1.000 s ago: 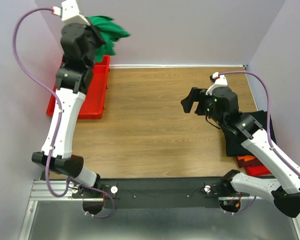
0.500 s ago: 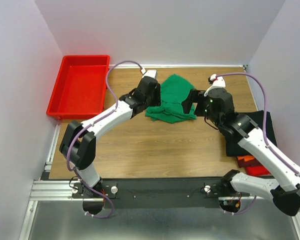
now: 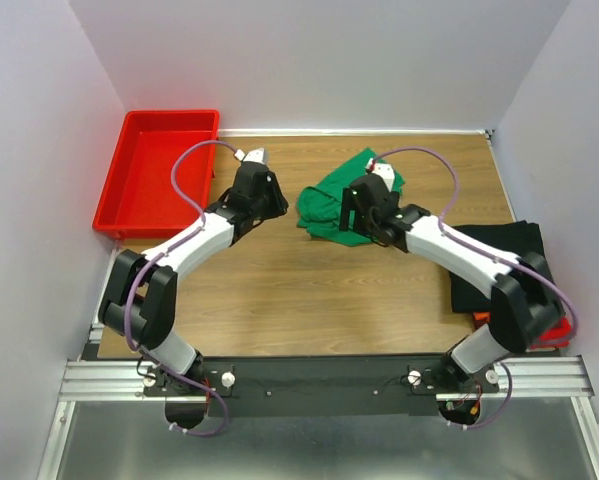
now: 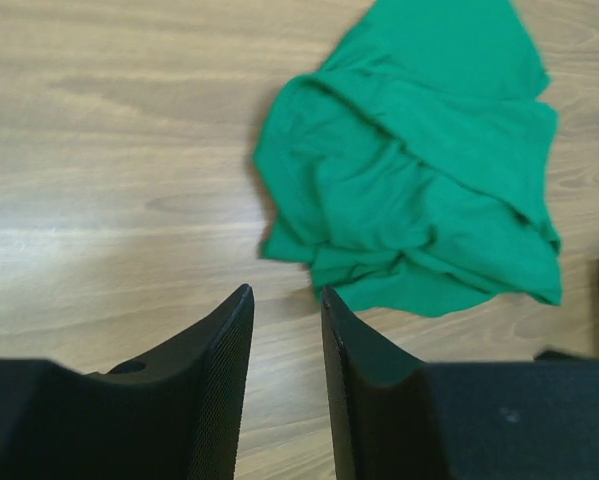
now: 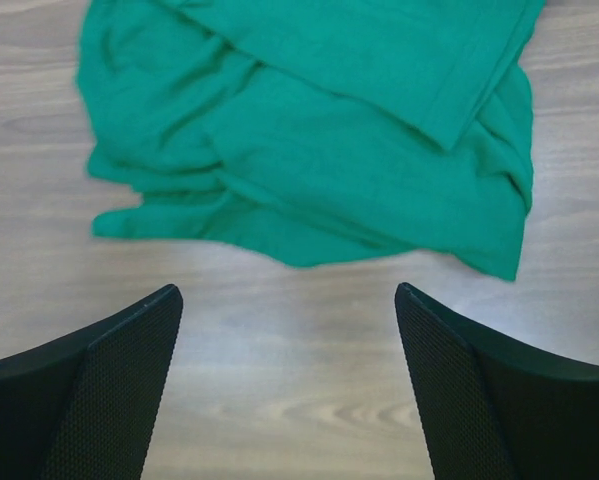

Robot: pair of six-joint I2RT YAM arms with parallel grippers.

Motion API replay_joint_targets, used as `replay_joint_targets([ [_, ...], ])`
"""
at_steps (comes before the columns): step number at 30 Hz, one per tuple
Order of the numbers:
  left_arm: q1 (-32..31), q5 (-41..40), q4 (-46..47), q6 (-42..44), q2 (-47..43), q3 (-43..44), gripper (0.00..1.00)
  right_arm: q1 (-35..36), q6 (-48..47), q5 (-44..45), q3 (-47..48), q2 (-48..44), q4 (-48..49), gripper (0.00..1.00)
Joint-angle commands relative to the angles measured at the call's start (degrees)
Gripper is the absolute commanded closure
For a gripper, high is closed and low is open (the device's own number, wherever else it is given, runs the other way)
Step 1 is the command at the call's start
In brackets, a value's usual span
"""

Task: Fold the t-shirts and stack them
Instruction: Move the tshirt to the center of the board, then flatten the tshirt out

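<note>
Top external view, from the left: the red tray [image 3: 107, 214] sits in the far left corner of the table [image 3: 279, 290]; the left gripper [image 3: 263, 192] hovers just left of the bright green t-shirt [image 3: 324, 205], and the left wrist view shows its fingers [image 4: 229, 350] drawn close with only a narrow gap, pinching nothing; the green t-shirt lies crumpled in overlapping folds at the far middle of the table, not yet spread; the right gripper [image 3: 351, 215] hangs over the near right part of that heap, and the right wrist view shows its fingers [image 5: 139, 340] spread wide above bare wood just short of the cloth's near edge, holding nothing; well to the right a folded black t-shirt [image 3: 494, 265] rests at the table's edge, with a sliver of red cloth [image 3: 551, 333] showing beside the arm. The step in hand looks like flattening the green shirt before any fold; it would go best if each gripper took a single outer layer at an edge on its own side, not a bunched wad, then lifted and drew apart so the cloth lays smooth; a pinch through several layers would likely drag the tangle along.
</note>
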Motion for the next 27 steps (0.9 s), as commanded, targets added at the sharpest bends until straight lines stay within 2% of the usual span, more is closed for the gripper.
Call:
replay_joint_targets([
  [1, 1.2, 9.0, 6.7, -1.4, 2.0, -1.4, 0.60, 0.3, 0.5, 9.7, 6.5, 7.8, 4.9, 0.11],
  [5, -0.4, 13.1, 8.3, -1.7, 5.9, 0.1, 0.60, -1.5, 0.2, 9.0, 12.3, 14.5, 5.5, 0.24],
  [9, -2.6, 11.9, 9.2, -3.2, 8.9, 0.5, 0.60, -3.9, 0.0, 9.5, 15.7, 19.3, 5.9, 0.25],
  [11, -3.8, 11.6, 10.2, -4.4, 10.7, 0.6, 0.60, -7.5, 0.2, 5.6, 16.2, 21.4, 5.9, 0.28],
  [13, -4.9, 11.1, 10.9, -4.6, 12.9, 1.1, 0.58, -11.3, 0.5, 2.8, 16.1, 22.3, 6.1, 0.28],
  [17, -6.7, 9.1, 10.8, -5.0, 16.6, 2.8, 0.51, -13.1, -0.8, 2.0, 14.6, 23.7, 6.2, 0.28],
  [24, -7.5, 4.0, 9.5, -6.8, 22.1, 5.7, 0.51, -13.6, -1.5, 1.2, 14.9, 26.9, 6.6, 0.24],
  [26, -7.5, 4.0, 9.2, -7.3, 22.6, 5.8, 0.54, -13.6, -1.5, 1.3, 15.1, 28.0, 6.6, 0.24],
  [27, -7.5, 1.5, 9.1, -7.4, 22.7, 5.8, 0.55, -13.6, -1.6, 1.3, 15.4, 28.4, 6.6, 0.24],
])
